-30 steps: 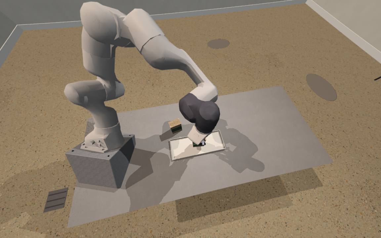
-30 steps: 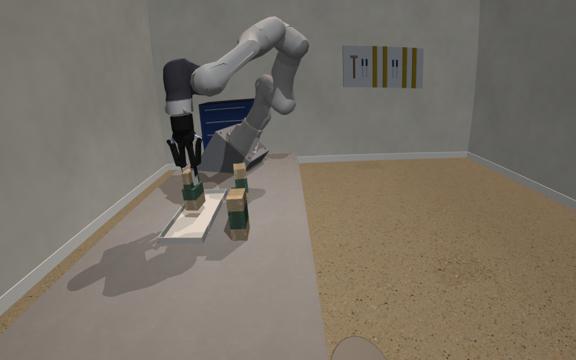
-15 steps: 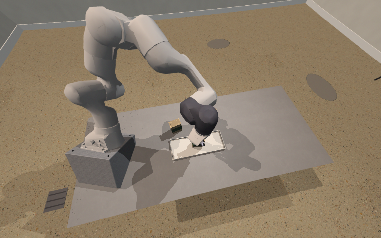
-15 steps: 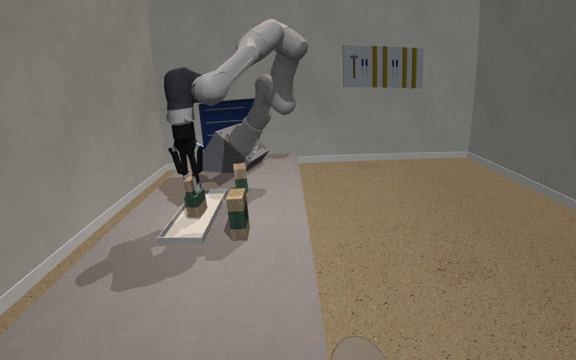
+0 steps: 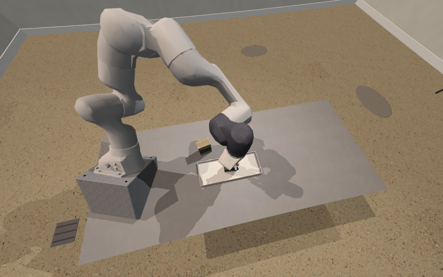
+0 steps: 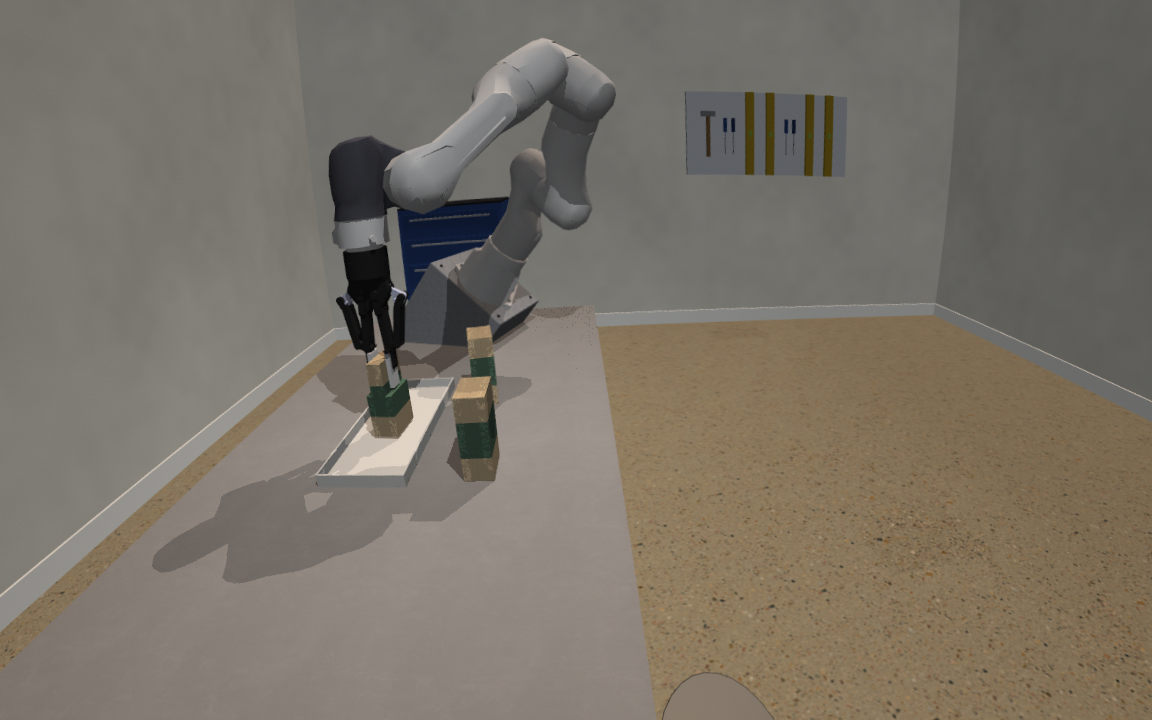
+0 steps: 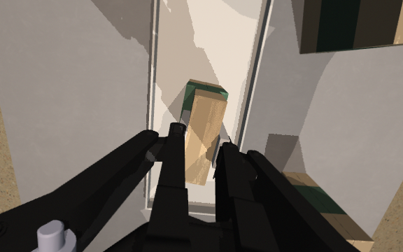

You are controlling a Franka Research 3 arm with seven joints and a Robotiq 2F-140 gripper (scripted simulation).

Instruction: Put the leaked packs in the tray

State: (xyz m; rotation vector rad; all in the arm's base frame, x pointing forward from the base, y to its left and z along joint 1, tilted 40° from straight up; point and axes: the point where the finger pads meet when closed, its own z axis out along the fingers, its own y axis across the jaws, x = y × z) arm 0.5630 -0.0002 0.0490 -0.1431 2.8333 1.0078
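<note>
My gripper is shut on the top of a tan coffee pack with a green band. The pack hangs upright with its bottom down inside the white tray, near the tray's middle. I cannot tell whether it touches the tray floor. Two more packs stand upright on the grey mat beside the tray: one by its near end, one further back toward the robot base. In the top view the wrist hides the nearer pack.
The robot's grey pedestal stands at the mat's back edge. A blue cabinet is behind the arm. The grey mat lies on a sandy floor.
</note>
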